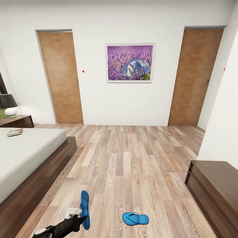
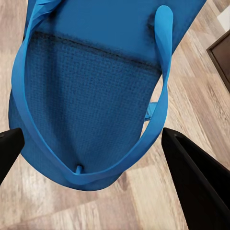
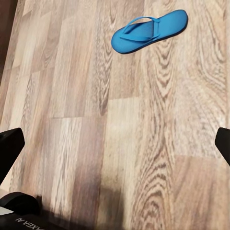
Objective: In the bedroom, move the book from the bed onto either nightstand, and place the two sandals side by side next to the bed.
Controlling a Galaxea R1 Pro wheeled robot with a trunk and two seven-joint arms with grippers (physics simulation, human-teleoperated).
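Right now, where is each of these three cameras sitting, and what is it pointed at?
Head view: on the robot's head, facing down the bedroom past the bed toward two doors; its left arm shows, the left gripper holding a blue sandal.
Left wrist view: near the left gripper, staring into that held sandal; dark fingers show.
Right wrist view: on the right arm, facing the plank floor; fingertips show.
Shared: the sandal on the floor also shows in the head view.

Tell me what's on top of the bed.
A book lies on the bed's pale mattress near the nightstand. The bed's left part is out of frame, so unseen.
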